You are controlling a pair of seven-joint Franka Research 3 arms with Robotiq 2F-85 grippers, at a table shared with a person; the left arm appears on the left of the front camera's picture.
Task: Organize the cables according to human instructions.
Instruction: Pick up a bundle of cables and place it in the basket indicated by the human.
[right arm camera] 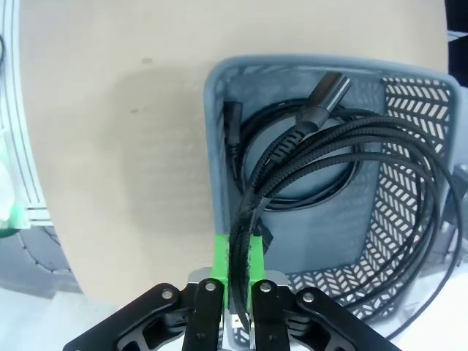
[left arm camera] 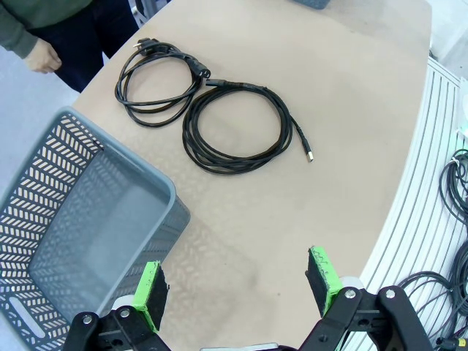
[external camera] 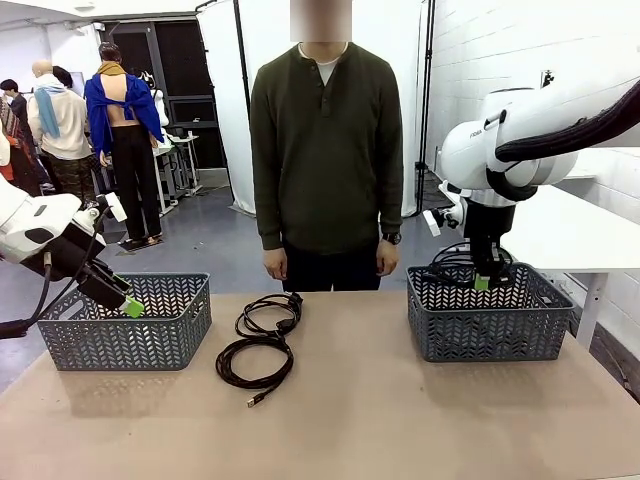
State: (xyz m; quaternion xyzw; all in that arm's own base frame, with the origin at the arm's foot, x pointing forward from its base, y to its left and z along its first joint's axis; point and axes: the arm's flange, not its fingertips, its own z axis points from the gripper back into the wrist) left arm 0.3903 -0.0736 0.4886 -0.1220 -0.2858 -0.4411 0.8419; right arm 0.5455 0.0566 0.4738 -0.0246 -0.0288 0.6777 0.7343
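Left gripper, fingers wide apart, hangs beside the empty left basket. 2 coiled cables lie mid-way on the tan table, before the person. Right gripper is clamped on a braided cable over the right basket, which holds another coil.

table: left basket, right basket, near cable, far cable between them.

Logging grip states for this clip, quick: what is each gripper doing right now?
Left gripper: open, empty, by the left basket.
Right gripper: shut on a black braided cable, over the right basket.
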